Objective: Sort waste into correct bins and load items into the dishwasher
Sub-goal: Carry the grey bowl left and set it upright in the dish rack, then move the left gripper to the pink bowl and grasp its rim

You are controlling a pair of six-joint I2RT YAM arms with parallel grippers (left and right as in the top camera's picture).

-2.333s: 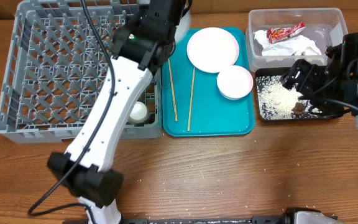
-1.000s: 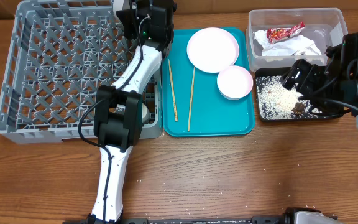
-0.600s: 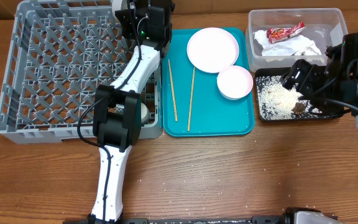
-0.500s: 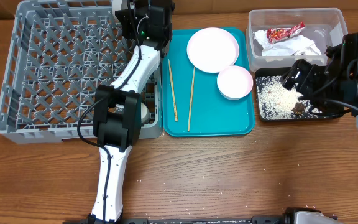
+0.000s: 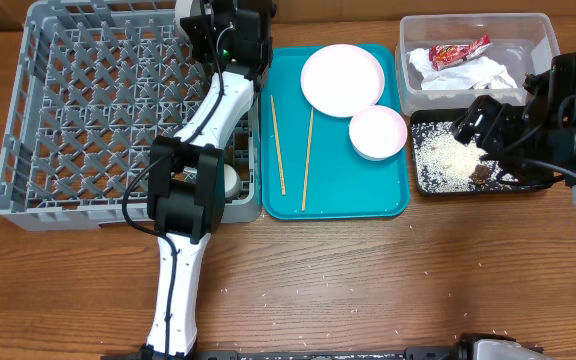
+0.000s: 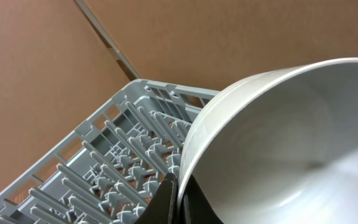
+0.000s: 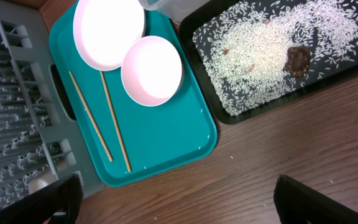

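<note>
Bowl [image 6: 272,143] rim pinched in L end effector [image 6: 178,200] over grey rack [image 6: 98,180]; R end effector [image 7: 179,202] spread wide, empty

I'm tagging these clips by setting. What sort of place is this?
Likely a robotics test bench staged as a dish-clearing station, not a real kitchen: a grey dish rack and a teal tray sit on a wooden table, with no sink in view.
</note>
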